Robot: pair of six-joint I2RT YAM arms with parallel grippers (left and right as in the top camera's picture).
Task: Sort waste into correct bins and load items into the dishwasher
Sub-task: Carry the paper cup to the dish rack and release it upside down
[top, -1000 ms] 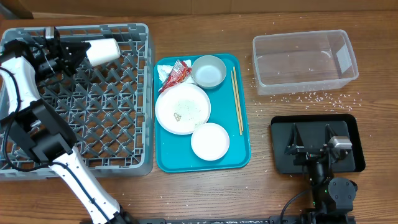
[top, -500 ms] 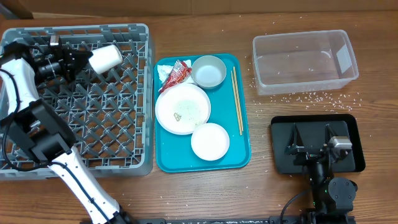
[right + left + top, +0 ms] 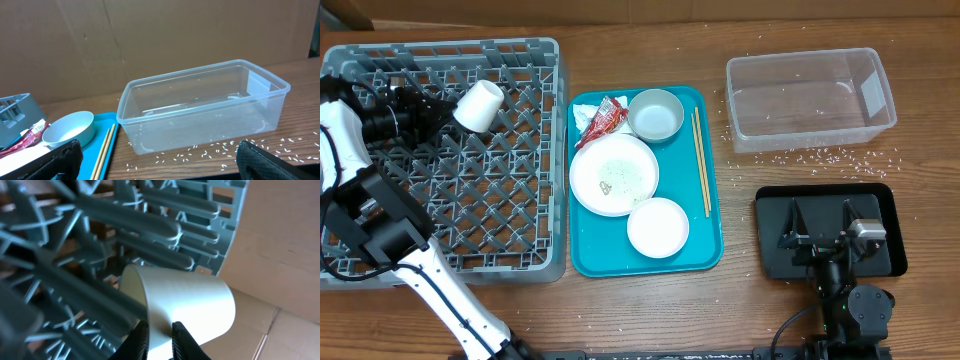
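Observation:
My left gripper (image 3: 442,111) is opening around the rim of the small white cup (image 3: 479,105), which is tilted over the back left of the grey dish rack (image 3: 510,200). In the left wrist view the fingers (image 3: 141,339) are opening around the cup's wall (image 3: 185,305) at the pegs. My right gripper (image 3: 823,238) is open and empty over the black tray (image 3: 890,200). The large plate (image 3: 614,174), smaller dish (image 3: 658,227), bowl (image 3: 655,114), red wrapper (image 3: 606,115) and napkin (image 3: 582,117) lie on the teal tray (image 3: 710,250). Rice grains (image 3: 820,157) lie by the clear tub (image 3: 810,98).
Wooden chopsticks (image 3: 701,160) lie along the teal tray's right side. In the right wrist view the clear tub (image 3: 200,105) stands ahead, with grains (image 3: 210,147) on the table in front of it. A cardboard wall stands behind the table.
My left gripper has drawn back toward the table's front with the cup. The cup has turned from lying on its side to mouth tilted down. The right arm has not moved.

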